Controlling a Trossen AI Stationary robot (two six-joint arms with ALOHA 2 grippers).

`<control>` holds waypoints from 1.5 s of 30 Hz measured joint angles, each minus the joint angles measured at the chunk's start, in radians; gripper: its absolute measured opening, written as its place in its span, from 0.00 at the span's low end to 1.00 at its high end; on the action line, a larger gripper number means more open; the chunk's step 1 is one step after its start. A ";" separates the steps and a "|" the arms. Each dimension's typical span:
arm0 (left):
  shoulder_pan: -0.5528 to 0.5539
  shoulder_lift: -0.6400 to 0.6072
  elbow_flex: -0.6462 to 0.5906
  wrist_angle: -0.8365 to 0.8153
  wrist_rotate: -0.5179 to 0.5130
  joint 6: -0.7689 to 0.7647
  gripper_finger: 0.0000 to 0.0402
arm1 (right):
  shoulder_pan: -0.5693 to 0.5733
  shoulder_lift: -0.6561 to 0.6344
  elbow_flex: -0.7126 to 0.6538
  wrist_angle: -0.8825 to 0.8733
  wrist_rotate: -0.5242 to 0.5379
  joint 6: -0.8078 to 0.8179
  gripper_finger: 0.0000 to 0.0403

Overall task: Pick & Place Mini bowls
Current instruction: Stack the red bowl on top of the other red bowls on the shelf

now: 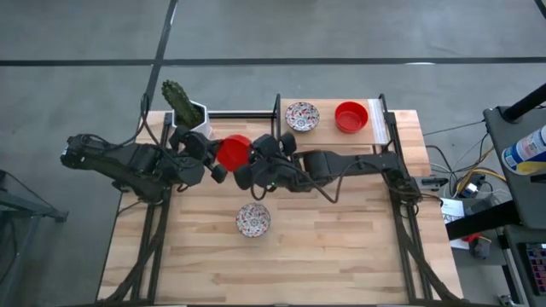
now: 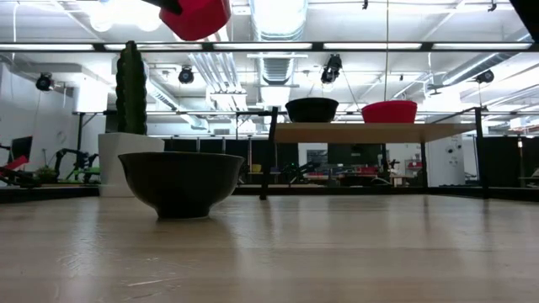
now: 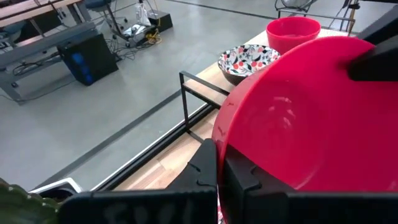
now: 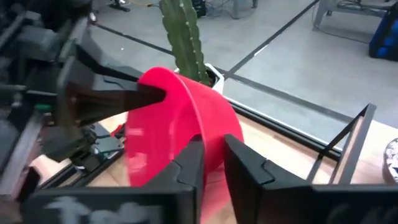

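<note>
A plain red mini bowl (image 1: 234, 152) hangs in the air between both grippers, tilted on its side; in the low view the red bowl (image 2: 195, 17) sits well above the table. My left gripper (image 1: 218, 164) is at its left rim and my right gripper (image 1: 248, 162) at its right rim, the left shut on it, the right still closing. A floral mini bowl (image 1: 253, 220) rests by its foot on the table nearer the front. Another floral bowl (image 1: 302, 116) and a red bowl (image 1: 351, 116) stand on the raised shelf at the far edge. My left gripper (image 3: 219, 177) pinches the red bowl's rim (image 3: 219, 140), one finger outside (image 3: 202, 169) the wall and one inside (image 3: 244, 180). It comes level from the table's left. The bowl is lifted clear and tilted. My right gripper (image 4: 213, 171) is closing on the opposite rim (image 4: 214, 146) of the red bowl, one finger (image 4: 188, 167) on the hollow side and the other finger (image 4: 247, 169) on the outer wall. It comes roughly level from the table's right. The bowl is clear of the table.
The white pot with the green cactus (image 1: 186, 109) stands at the far left corner, just behind the held bowl. The shelf (image 2: 370, 132) on black legs spans the far right. A black rail (image 1: 243, 113) runs along the far edge.
</note>
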 joint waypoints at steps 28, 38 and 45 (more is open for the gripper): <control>0.007 -0.034 0.101 0.075 0.143 0.021 0.32 | -0.081 -0.001 -0.001 -0.123 -0.161 0.081 0.02; -0.020 -0.041 0.130 0.070 0.236 0.015 0.32 | -0.249 -0.114 0.002 -0.372 -0.264 0.074 0.02; -0.023 -0.045 0.129 0.068 0.288 -0.010 0.32 | -0.409 -0.280 0.002 -0.562 -0.270 0.054 0.03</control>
